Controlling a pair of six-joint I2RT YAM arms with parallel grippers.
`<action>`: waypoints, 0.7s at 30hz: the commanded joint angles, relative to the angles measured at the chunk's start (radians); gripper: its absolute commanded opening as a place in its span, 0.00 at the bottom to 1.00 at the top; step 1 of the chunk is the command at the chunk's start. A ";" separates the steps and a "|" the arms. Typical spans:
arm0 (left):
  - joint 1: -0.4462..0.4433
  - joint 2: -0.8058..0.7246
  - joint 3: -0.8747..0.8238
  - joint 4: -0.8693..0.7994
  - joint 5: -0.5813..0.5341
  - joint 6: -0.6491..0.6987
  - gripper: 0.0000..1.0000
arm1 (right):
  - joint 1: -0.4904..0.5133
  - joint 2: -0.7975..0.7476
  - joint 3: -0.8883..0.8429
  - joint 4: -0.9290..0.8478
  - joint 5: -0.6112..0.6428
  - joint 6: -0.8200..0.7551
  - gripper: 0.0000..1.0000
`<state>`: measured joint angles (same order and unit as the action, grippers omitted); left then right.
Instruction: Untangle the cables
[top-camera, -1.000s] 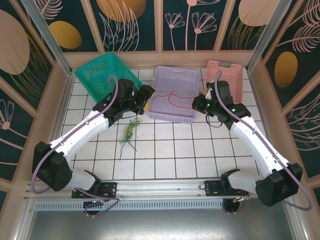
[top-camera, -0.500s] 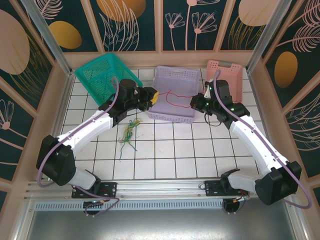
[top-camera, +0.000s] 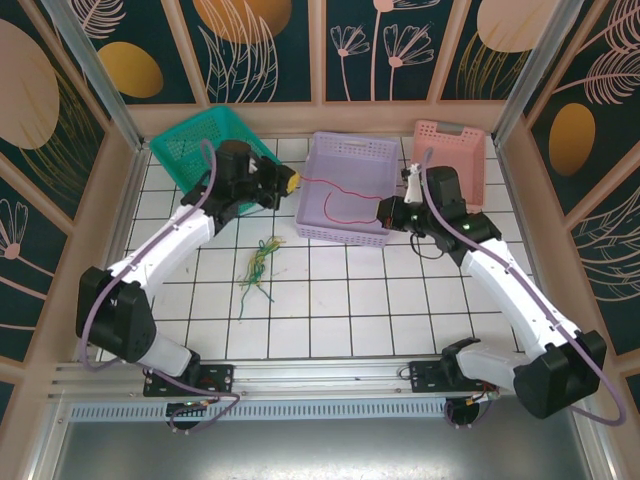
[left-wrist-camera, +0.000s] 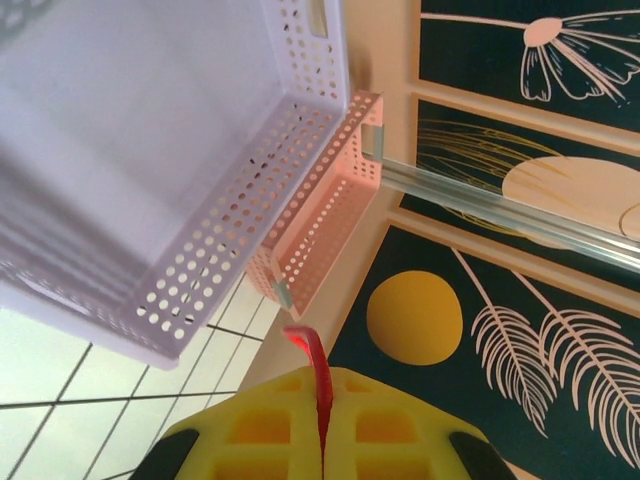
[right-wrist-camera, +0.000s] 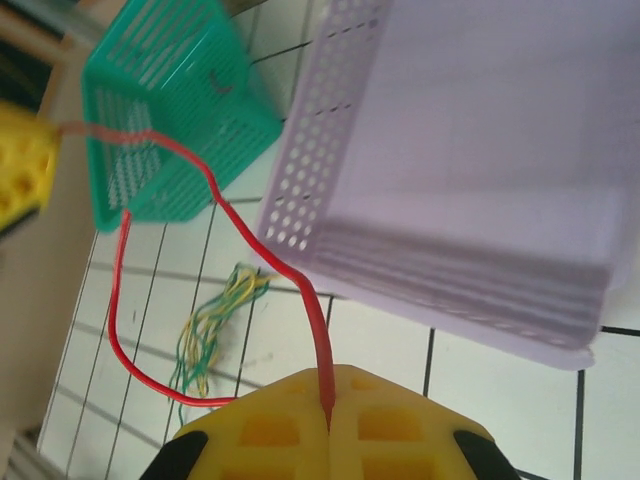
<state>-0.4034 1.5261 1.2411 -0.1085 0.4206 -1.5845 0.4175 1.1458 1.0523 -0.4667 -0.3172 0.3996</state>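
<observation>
A red cable (top-camera: 340, 192) hangs over the purple basket (top-camera: 372, 150) between my two grippers. My left gripper (top-camera: 289, 183) is shut on one end, near the teal basket (top-camera: 192, 140); the red cable (left-wrist-camera: 316, 368) sticks out between its closed yellow pads. My right gripper (top-camera: 388, 210) is shut on the cable partway along, with a loose end hanging from it; the red cable (right-wrist-camera: 300, 290) runs from its pads (right-wrist-camera: 270, 425) in a loop toward the left gripper (right-wrist-camera: 22, 165). A tangle of green and yellow cables (top-camera: 258, 265) lies on the white tiles, also seen as the bundle (right-wrist-camera: 212, 322) in the right wrist view.
A pink basket (top-camera: 450, 140) stands at the back right, behind the right arm. A thin dark wire (top-camera: 432, 245) hangs in a loop from the right arm. Wooden panelled walls ring the tiled table (top-camera: 340, 310).
My left gripper has moved slightly back, with the red cable still slack across the purple basket. The right gripper has shifted slightly left.
</observation>
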 joint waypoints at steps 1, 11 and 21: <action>0.095 0.067 0.105 -0.085 0.121 0.144 0.00 | 0.044 -0.018 -0.011 -0.002 -0.114 -0.182 0.00; 0.164 0.467 0.785 -0.660 0.192 0.672 0.00 | 0.274 0.147 0.010 -0.160 -0.100 -0.353 0.00; 0.170 0.689 1.123 -0.725 0.291 0.795 0.00 | 0.349 0.260 -0.002 -0.129 -0.318 -0.309 0.00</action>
<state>-0.2832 2.1822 2.2841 -0.9478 0.7616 -0.8658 0.7231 1.3884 1.0584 -0.4374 -0.4500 0.0948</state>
